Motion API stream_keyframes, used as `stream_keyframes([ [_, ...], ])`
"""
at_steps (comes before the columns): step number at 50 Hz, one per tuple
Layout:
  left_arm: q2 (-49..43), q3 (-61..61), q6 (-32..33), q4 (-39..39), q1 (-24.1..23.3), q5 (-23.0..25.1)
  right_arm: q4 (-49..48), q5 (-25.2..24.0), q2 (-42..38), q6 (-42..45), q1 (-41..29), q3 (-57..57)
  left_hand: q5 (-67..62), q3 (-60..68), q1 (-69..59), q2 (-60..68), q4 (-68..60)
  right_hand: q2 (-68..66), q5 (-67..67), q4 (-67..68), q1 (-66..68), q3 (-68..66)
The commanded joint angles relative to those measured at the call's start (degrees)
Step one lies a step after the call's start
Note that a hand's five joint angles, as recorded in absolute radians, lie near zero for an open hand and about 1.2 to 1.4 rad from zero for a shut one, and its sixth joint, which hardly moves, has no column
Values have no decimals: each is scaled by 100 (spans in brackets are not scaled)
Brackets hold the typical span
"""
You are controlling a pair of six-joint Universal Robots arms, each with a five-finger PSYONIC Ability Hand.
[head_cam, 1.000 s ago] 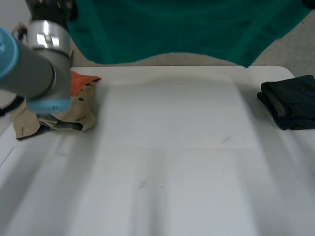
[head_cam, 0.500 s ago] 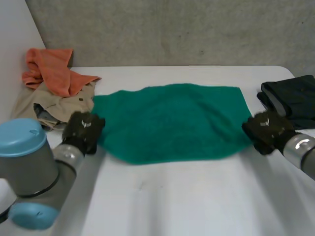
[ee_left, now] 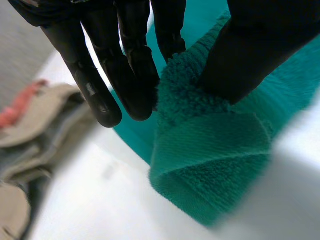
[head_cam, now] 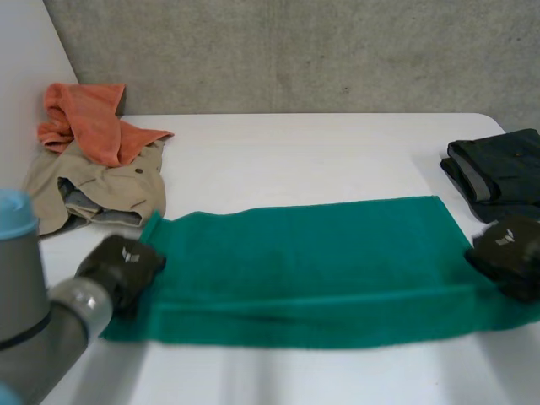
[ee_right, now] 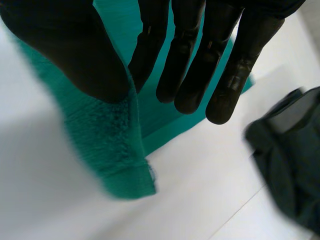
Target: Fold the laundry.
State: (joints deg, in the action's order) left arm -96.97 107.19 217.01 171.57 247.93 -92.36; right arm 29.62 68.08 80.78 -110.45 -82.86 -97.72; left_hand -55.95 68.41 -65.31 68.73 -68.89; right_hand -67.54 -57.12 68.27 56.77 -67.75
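Observation:
A green towel (head_cam: 304, 261) lies stretched out flat and wide across the middle of the white table (head_cam: 287, 160). My left hand (head_cam: 122, 266) is at its left end. In the left wrist view the left hand (ee_left: 125, 75) pinches a folded-over corner of the towel (ee_left: 210, 155) between thumb and fingers. My right hand (head_cam: 506, 249) is at the towel's right end. In the right wrist view the right hand (ee_right: 190, 60) pinches the towel's edge (ee_right: 115, 145) between thumb and straight fingers.
An orange cloth (head_cam: 89, 118) lies on a crumpled beige garment (head_cam: 93, 190) at the table's back left; the beige garment (ee_left: 35, 120) is beyond my left fingertips. A dark folded garment (head_cam: 502, 173) sits at the right edge, close to my right hand (ee_right: 290, 165).
The towel came down from in front of the camera onto the table. Both hands then drew it toward the near edge and pulled it out long and flat.

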Motion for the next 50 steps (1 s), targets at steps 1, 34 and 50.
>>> stream_keyframes([
  [1,-1455,-1165,-361,1300,19,-264,-2047,539,-1388,-1215,-1337,1157,-1405,1159,-1469,1127,-1111,-1246,-1288,1173,2323,-1225],
  [34,-2706,-2882,-704,1889,-245,-1003,-4642,1243,-2815,-2945,-1857,2513,5595,-5841,5531,-5873,5889,5754,5712,-5827,-4677,5775],
  [50,-2107,-1807,-818,2267,-306,-950,-2549,-155,-2048,-3097,-582,1097,5595,-5841,5531,-5873,5889,5747,5705,-5820,-4670,5768],
])
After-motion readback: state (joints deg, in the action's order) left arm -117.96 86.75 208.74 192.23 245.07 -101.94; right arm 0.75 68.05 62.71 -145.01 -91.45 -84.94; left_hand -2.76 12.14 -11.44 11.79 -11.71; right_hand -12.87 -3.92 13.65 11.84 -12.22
